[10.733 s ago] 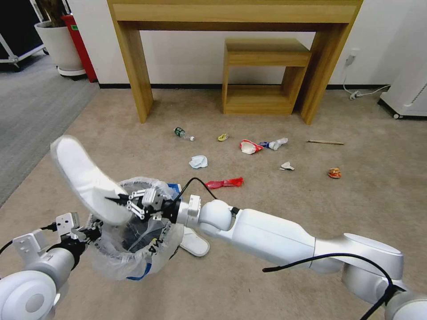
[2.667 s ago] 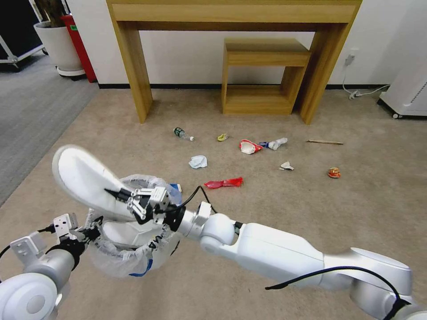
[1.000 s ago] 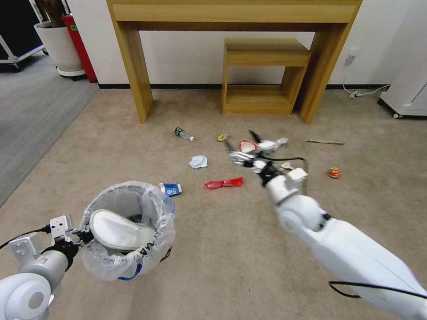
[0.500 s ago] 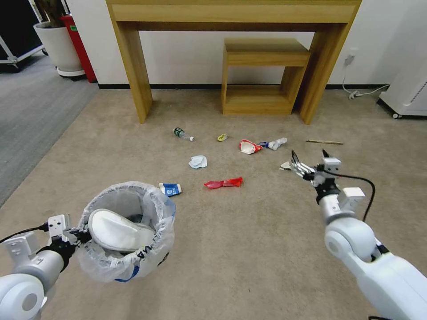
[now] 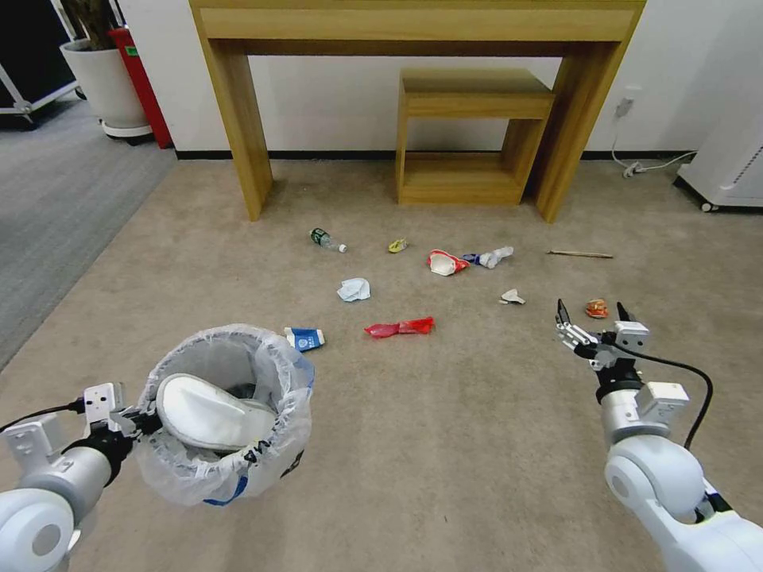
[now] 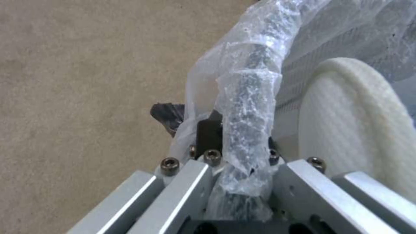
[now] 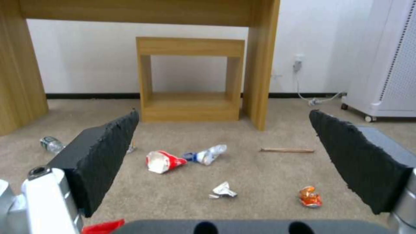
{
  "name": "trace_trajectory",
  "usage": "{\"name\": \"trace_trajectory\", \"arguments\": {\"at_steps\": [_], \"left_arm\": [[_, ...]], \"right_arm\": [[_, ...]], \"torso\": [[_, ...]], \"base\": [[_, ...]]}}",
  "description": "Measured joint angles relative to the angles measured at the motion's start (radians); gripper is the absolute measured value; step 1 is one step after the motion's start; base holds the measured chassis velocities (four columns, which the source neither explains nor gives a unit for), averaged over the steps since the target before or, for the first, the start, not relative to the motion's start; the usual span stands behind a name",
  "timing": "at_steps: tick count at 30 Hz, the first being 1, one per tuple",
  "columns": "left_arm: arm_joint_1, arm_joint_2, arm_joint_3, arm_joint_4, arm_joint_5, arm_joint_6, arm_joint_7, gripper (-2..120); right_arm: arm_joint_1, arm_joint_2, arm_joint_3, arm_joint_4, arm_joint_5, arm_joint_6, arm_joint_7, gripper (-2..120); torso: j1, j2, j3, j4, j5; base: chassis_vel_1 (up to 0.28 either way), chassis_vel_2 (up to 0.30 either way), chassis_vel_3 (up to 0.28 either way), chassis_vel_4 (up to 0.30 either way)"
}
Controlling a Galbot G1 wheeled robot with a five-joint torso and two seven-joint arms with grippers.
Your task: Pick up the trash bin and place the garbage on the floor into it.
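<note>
Left gripper (image 5: 141,419) pinching crinkly bag-lined rim of round trash bin (image 5: 226,413) held over beige short-pile carpet (image 5: 413,445), white textured slipper (image 5: 208,413) inside, right gripper (image 5: 590,316) spread wide (foam-padded fingers) near crushed orange can (image 5: 597,308).

Both arms are glossy white with rounded joint housings and silver-grey wrist sections. The right gripper (image 5: 590,316) has bare metal linkages and two flat black fingers (image 7: 99,152) with rough foam-like pads; a black cable loops from its wrist. The left gripper (image 5: 137,419) shows brushed aluminium bars, dark hex screws, a small white box and a thin black cable.
</note>
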Motion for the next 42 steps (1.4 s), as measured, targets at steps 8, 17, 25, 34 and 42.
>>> {"name": "trace_trajectory", "arguments": {"at_steps": [8, 17, 25, 34, 42], "left_arm": [[-0.002, 0.003, 0.003, 0.010, 0.002, -0.007, 0.008, 1], [0.000, 0.000, -0.003, 0.019, 0.004, -0.009, 0.015, 1], [0.002, -0.007, -0.004, 0.023, 0.009, -0.013, 0.023, 1], [-0.003, -0.007, -0.003, 0.043, 0.010, -0.020, 0.031, 1], [-0.014, 0.010, -0.001, 0.074, 0.012, -0.033, 0.058, 1]], "right_arm": [[-0.013, 0.014, 0.003, -0.020, -0.021, 0.021, -0.017, 100], [0.004, 0.019, -0.026, -0.042, -0.030, 0.027, -0.017, 100], [0.013, 0.026, -0.045, -0.056, -0.043, 0.032, -0.017, 100], [0.006, 0.031, -0.052, -0.063, -0.050, 0.036, -0.021, 100], [-0.005, 0.038, -0.063, -0.067, -0.056, 0.048, -0.026, 100]], "torso": [[0.000, 0.000, 0.000, 0.0000, -0.0001], [0.000, 0.000, 0.000, 0.0001, -0.0006], [0.000, 0.000, 0.000, 0.0000, 0.0003], [0.000, 0.000, 0.000, 0.0003, -0.0002], [0.000, 0.000, 0.000, 0.0000, 0.0002]], "base": [[0.075, 0.079, -0.078, -0.089], [0.182, 0.192, -0.168, -0.184], [0.151, 0.148, -0.142, -0.165], [0.150, 0.140, -0.149, -0.144], [0.027, 0.028, -0.025, -0.029]]}}
